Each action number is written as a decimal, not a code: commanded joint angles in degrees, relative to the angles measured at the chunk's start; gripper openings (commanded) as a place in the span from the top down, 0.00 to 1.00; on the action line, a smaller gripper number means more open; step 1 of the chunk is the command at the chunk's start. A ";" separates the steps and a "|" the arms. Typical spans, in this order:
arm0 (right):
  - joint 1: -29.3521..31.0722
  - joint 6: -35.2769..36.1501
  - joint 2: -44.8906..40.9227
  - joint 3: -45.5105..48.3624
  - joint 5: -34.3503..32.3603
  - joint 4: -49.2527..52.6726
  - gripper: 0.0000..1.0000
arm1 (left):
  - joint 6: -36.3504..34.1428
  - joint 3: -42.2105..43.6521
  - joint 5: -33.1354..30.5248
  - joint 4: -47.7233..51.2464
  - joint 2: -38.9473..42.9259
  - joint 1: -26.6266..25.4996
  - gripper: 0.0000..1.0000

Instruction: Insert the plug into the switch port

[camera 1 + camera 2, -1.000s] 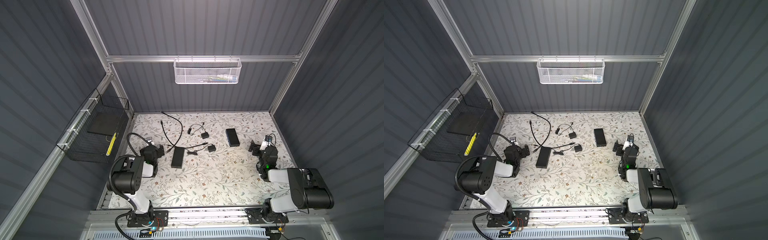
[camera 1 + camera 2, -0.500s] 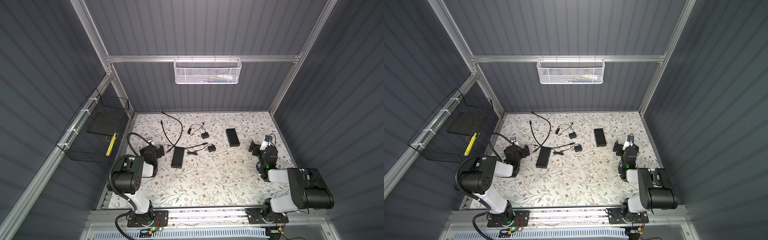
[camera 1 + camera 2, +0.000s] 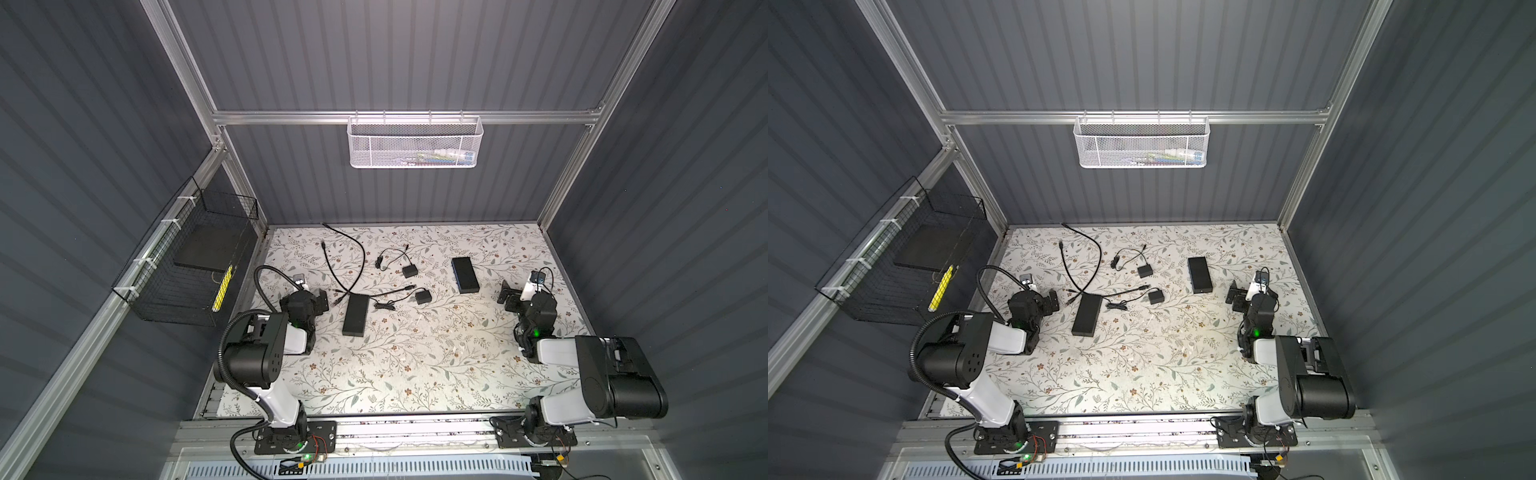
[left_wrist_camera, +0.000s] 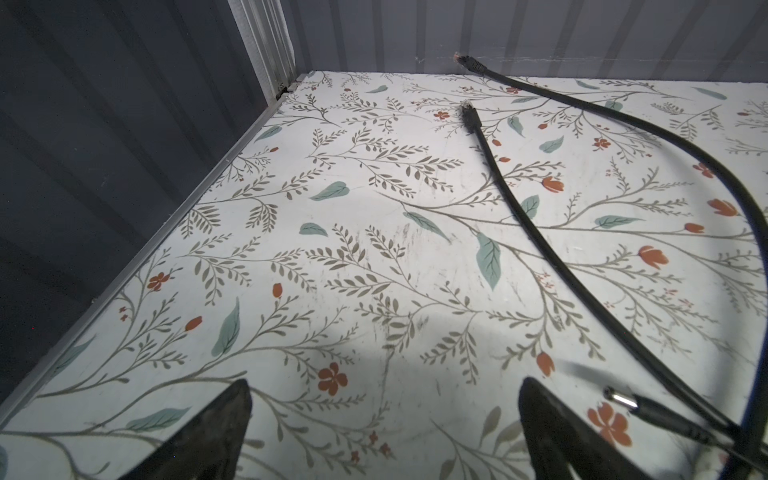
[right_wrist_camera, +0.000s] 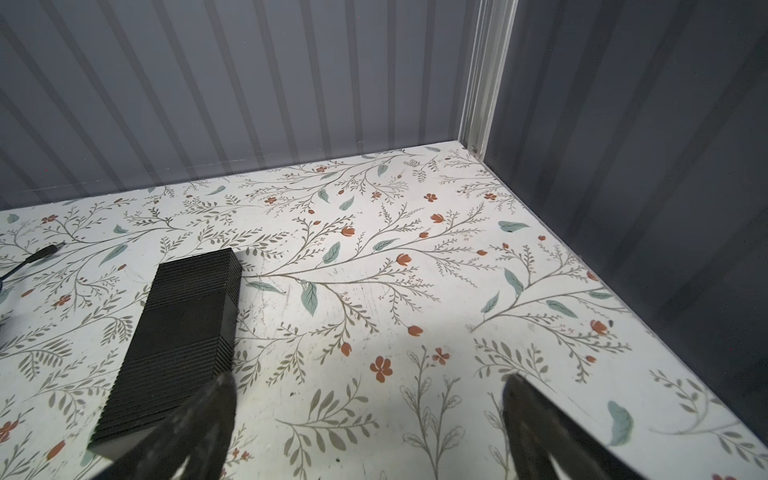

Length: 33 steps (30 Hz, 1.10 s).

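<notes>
Nothing has shifted since the earlier look: cables, boxes and both arms sit where they were, so the job has not begun and no plug is in hand. Taking the back wall as twelve o'clock on the table (image 3: 415, 374), the network cable (image 3: 362, 257) lies around eleven, its near plug (image 4: 470, 114) flat on the floral surface and its far plug (image 4: 468, 63) up at the back wall. Which plug is meant I cannot say; a small barrel plug (image 4: 619, 402) on a thin cord also lies loose, just beside one finger of the left gripper (image 4: 384, 388). That claw, out at nine o'clock, is spread wide with nothing between its fingers; the near plug is well apart from it, toward its twelve. The long black switch (image 3: 356, 319) rests just beside it at three to four o'clock; whether any cord is already seated there I cannot tell, the ports being too small to make out. Over at three o'clock the right gripper (image 5: 369, 380) is likewise spread and empty, with a second black box (image 5: 178, 332) near it at about ten. A pair of small adapters (image 3: 409, 272) sits between the boxes. My guess is that a reach for a plug comes first.
</notes>
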<state>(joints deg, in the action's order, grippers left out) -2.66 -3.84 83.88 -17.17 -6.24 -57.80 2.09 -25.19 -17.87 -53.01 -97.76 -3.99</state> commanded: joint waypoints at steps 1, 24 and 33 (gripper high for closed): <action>-0.33 -0.38 -0.08 -1.18 0.83 1.02 0.02 | -0.67 -0.91 0.76 -0.73 -0.50 -0.22 0.00; 24.75 -13.41 2.72 -45.05 -11.65 58.46 0.27 | 18.06 -21.18 -2.07 61.25 29.62 -9.78 0.12; 33.20 -18.23 26.78 -69.87 -11.88 65.15 0.34 | 22.17 -19.56 5.99 70.46 39.69 -10.64 0.13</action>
<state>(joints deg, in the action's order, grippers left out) 28.93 -19.03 107.46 -81.43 -17.17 3.05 22.39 -44.64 -14.66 11.66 -60.62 -14.70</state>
